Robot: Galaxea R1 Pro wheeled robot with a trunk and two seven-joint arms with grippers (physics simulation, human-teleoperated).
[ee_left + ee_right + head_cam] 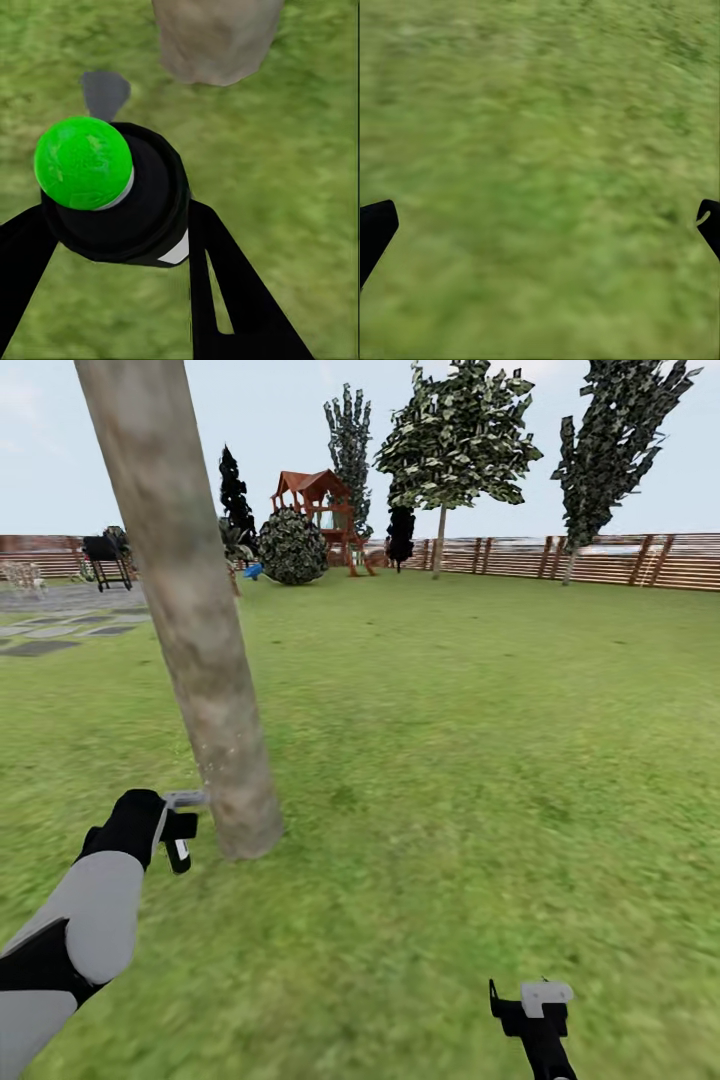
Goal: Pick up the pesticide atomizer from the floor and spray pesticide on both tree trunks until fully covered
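A thick, mottled grey-brown tree trunk point(190, 620) rises from the grass just ahead on the left; its base point(217, 37) is close in the left wrist view. My left gripper point(172, 828) is shut on the dark pesticide atomizer point(180, 845), low beside the trunk's foot. The atomizer's grey-white head point(186, 797) points at the bark but is still a clear gap short of it. Between my left gripper's point(120, 217) fingers point(225, 285) the atomizer point(127, 202) shows a bright green round end and a grey head. Another tall tree point(440, 540) stands far off by the fence. My right gripper point(522, 1000) point(540, 225) hangs open over grass.
Open lawn spreads ahead and to the right up to a brown slatted fence point(600, 560). Far back stand a round shrub point(293, 547), a wooden play tower point(320, 505) and a black grill point(105, 555). Grey stepping stones point(50, 635) lie at far left.
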